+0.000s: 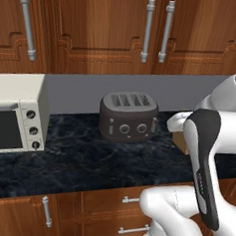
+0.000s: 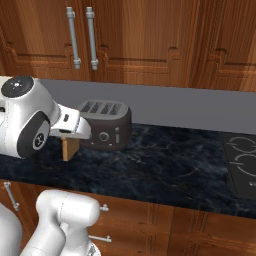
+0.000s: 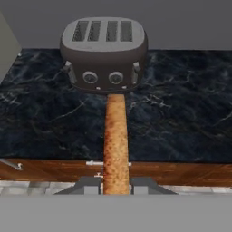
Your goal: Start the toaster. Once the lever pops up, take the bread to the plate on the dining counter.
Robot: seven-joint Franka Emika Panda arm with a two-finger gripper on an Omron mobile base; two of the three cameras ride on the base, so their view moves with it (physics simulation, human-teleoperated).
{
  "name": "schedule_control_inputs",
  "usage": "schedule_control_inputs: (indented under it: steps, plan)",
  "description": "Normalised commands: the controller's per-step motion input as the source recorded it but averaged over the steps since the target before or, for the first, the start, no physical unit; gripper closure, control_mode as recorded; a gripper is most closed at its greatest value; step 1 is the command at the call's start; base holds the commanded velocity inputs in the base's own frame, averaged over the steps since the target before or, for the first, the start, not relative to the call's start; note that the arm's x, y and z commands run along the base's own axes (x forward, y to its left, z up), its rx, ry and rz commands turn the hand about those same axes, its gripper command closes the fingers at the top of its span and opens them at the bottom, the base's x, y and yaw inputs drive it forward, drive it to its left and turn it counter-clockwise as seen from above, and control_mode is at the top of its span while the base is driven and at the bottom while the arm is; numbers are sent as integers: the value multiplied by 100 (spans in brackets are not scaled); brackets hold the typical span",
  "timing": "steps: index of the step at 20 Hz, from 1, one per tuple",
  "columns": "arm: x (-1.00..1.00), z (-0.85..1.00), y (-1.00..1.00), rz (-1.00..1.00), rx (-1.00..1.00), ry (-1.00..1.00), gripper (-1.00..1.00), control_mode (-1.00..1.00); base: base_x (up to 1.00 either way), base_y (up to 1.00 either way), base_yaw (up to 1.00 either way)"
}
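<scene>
The bread (image 3: pixel 116 140) is pinched edge-on between my gripper (image 3: pixel 116 185) fingers, its long axis running straight out from my hand toward the toaster (image 3: pixel 104 54), which sits just beyond its far end with all slots bare. From the side the bread (image 2: pixel 70 147) hangs under my hand, above the black marbled counter (image 2: pixel 165 160) and clear of the toaster. Since the plate is out of sight here, I judge the carry must turn away from this wall of wooden cabinets (image 1: pixel 96 28) and the cream toaster oven (image 1: pixel 15 113).

Wooden wall cabinets (image 1: pixel 96 28) with steel handles (image 1: pixel 147 29) hang over a grey backsplash (image 2: pixel 190 107); black marbled counter (image 1: pixel 87 163) below.
</scene>
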Motion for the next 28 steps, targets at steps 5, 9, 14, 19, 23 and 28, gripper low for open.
schedule_control_inputs:
  steps: [5,9,14,19,23,28]
  plan:
    - [-12,0,0,0,0,3,100,-100,0,0,0]
    - [-15,0,0,-1,0,0,100,-100,0,0,0]
    - [-19,0,-1,-2,0,0,100,-100,0,0,0]
    - [-11,0,0,0,0,0,100,-100,0,0,0]
    - [-1,0,0,0,0,0,100,100,-10,-4,0]
    - [0,0,0,0,0,0,100,100,-60,-43,-1]
